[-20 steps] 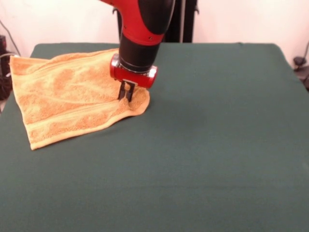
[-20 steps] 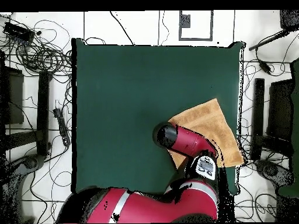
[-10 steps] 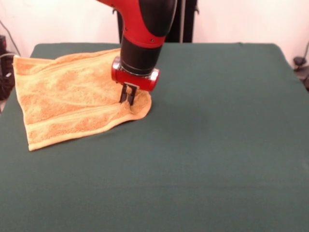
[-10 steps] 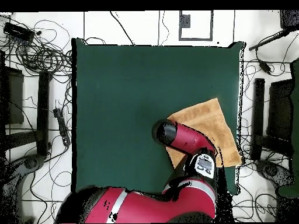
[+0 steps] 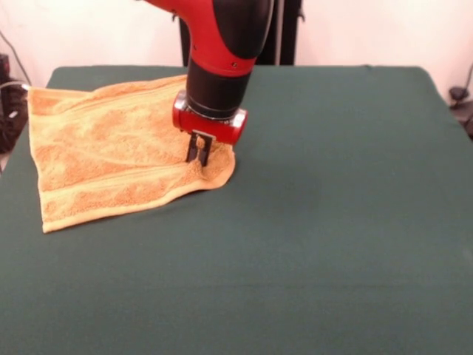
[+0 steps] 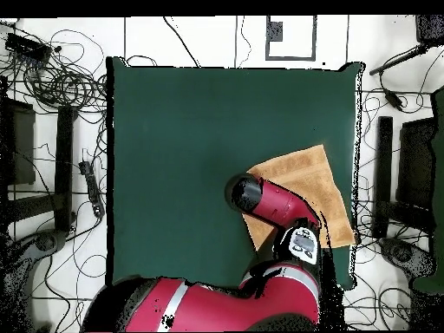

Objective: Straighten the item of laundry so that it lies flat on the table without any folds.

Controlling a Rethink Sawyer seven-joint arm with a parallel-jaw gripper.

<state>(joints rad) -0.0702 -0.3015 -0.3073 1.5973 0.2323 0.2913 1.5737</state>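
A dark green cloth-covered surface with rounded corners fills most of the front view, its greater part bare. The red and black arm descends from above onto it; in the overhead view the arm reaches from the bottom of the frame and hides part of the cloth beneath it. A golden-orange terry towel lies toward the left side of the surface in the front view, with one corner near the left edge and another close to the far edge. In the overhead view the towel sits near the right edge, turned at an angle to the surface's sides. It is mostly spread out, though a woven band runs across it and the cloth bunches and rises slightly at its right corner. There the pincer, below a red collar, points straight down with its two dark fingers close together, pinched on a raised fold of the towel near that corner.
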